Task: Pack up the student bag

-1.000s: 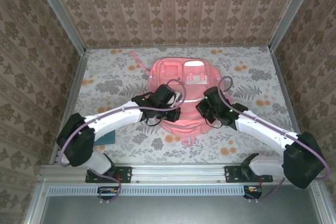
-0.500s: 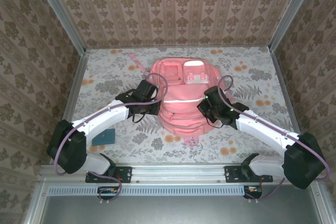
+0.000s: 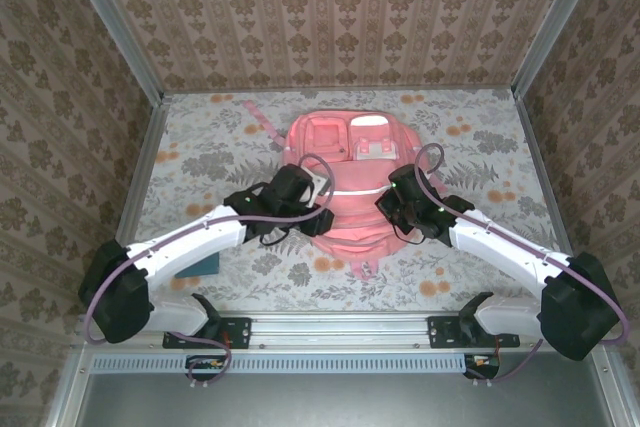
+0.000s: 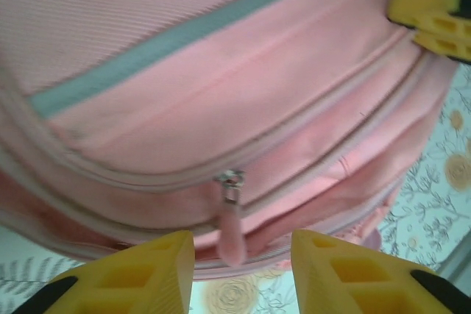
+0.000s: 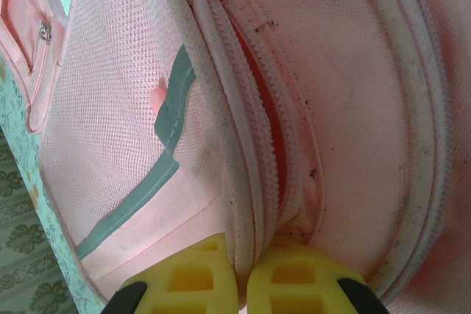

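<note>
At mid-table, from above, the student bag (image 3: 352,162) is laid flat, a teal item (image 3: 203,261) unpacked near-left. Left wrist: the left gripper (image 4: 243,244) is parted astride a zipper pull (image 4: 230,215), nothing held. Right wrist: the right gripper (image 5: 243,259) is pinched on the barely opened zip edge (image 5: 254,145).

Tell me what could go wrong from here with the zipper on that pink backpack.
1. The left gripper stands open on either side of the small zipper pull, which dangles loosely. Closing could miss it or catch fabric instead.
2. The right gripper pinches only a thin edge of the student bag beside the partly open zipper. A hard tug may pull that edge free, and the bag could slide across the table.
</note>
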You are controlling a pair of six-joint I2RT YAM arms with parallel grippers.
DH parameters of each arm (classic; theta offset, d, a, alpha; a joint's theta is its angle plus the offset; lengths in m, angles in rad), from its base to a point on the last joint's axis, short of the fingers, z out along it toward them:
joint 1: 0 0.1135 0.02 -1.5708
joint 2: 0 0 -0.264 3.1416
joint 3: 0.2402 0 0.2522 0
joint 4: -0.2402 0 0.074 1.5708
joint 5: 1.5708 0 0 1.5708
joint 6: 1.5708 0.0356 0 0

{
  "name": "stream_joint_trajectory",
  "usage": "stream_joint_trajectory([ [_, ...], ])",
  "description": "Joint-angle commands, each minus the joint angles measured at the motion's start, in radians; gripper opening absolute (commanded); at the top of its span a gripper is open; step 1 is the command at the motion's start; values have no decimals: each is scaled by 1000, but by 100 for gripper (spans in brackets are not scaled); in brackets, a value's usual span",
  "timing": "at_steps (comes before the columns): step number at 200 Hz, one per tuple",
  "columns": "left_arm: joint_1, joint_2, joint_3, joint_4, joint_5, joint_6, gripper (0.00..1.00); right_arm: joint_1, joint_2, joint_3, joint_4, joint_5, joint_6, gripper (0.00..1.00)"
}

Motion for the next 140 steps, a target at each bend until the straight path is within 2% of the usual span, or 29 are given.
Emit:
stream_joint_trajectory([
  [1, -37, 46, 31, -26, -70, 23, 40, -9, -14, 33, -22, 43, -26, 6],
  [96, -45, 163, 96, -69, -146, 40, 26, -9, -24, 33, -27, 43, -24, 6],
  [140, -33, 151, 102, -107, -202, 63, 1, -9, -27, 32, -35, 52, -24, 6],
])
